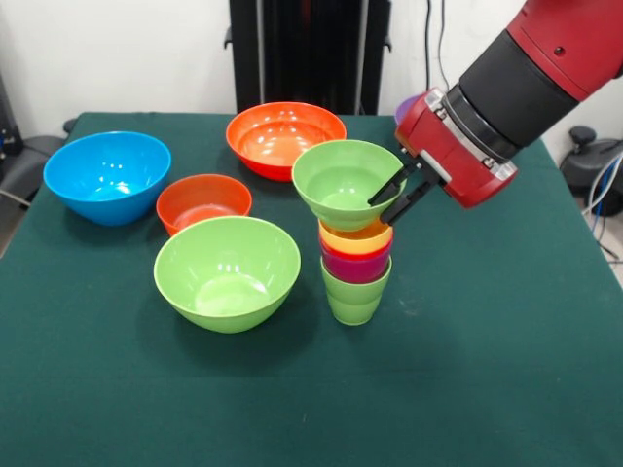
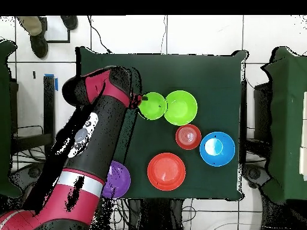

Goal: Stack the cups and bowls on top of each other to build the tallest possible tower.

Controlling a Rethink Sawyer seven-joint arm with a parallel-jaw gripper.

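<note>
Gripper (image 1: pixel 391 199) pinches the rim of the small green bowl (image 1: pixel 343 181) atop the tower (image 1: pixel 355 261), an upright column of nested cups at mid-table with every bowl empty, and the big green bowl (image 1: pixel 227 271) sits just beside its base.

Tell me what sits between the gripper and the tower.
Nothing. The gripper is already at the tower, its fingers straddling the rim of the small green bowl on top. The other bowls sit off to the side.
</note>
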